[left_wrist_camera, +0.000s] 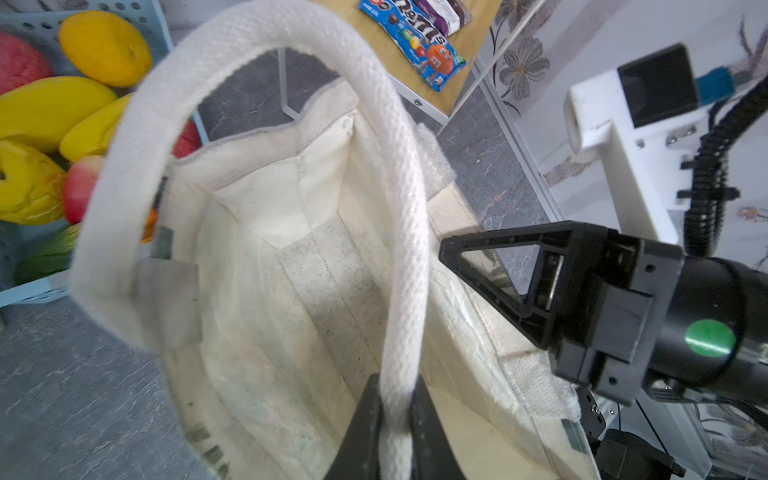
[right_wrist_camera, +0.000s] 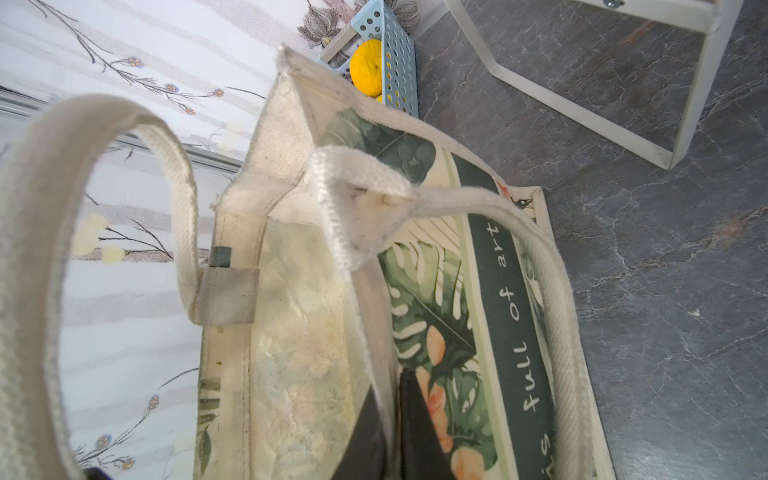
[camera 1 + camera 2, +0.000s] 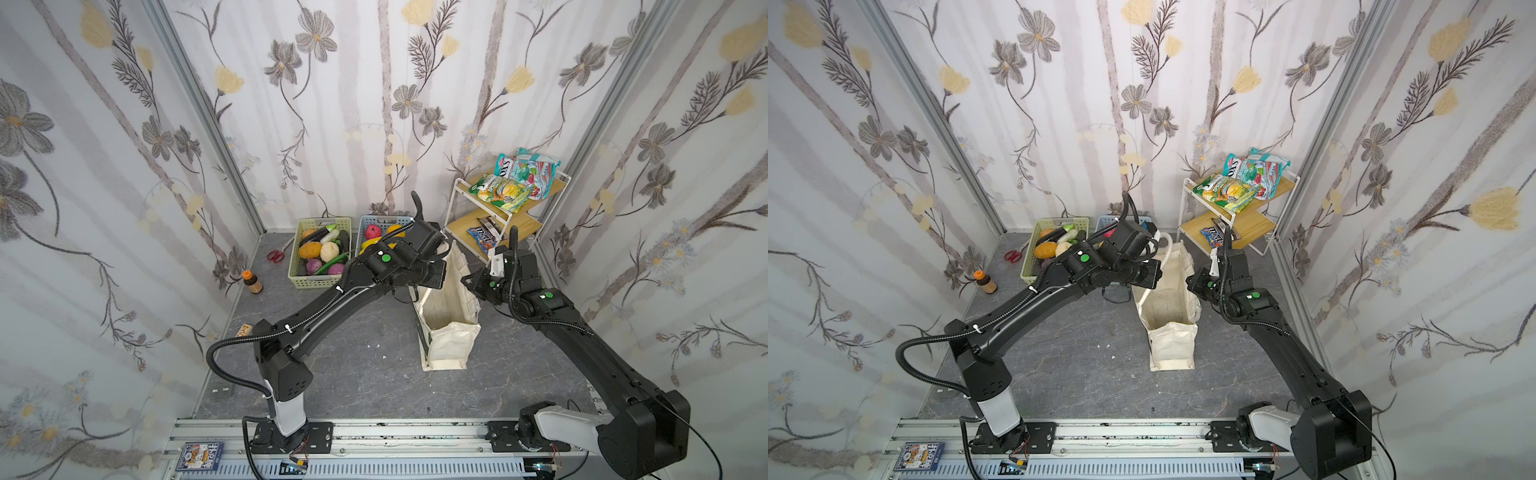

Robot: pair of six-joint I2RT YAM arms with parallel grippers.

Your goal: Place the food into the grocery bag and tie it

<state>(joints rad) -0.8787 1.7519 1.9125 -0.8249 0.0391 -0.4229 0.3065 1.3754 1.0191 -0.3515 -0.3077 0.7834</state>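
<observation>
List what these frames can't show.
- Contents of blue basket: both top views, left arm covers most.
- Fingertips of left gripper: top views, the same arm hides them; only the left wrist view shows it pinching the handle.
- Lettering on the bag past "full of art": right wrist view, cut off by the bottom edge.
- Dark candy packets: left wrist view, cut off by the top edge.
- Label on bottle: top views, too small.

Can read "full of art" in white on the dark green stripe of the grocery bag (image 2: 436, 291), plus "m&m's" on the blue candy packet (image 1: 415, 41). Lettering on the snack bags (image 3: 523, 178) too small to make out.
</observation>
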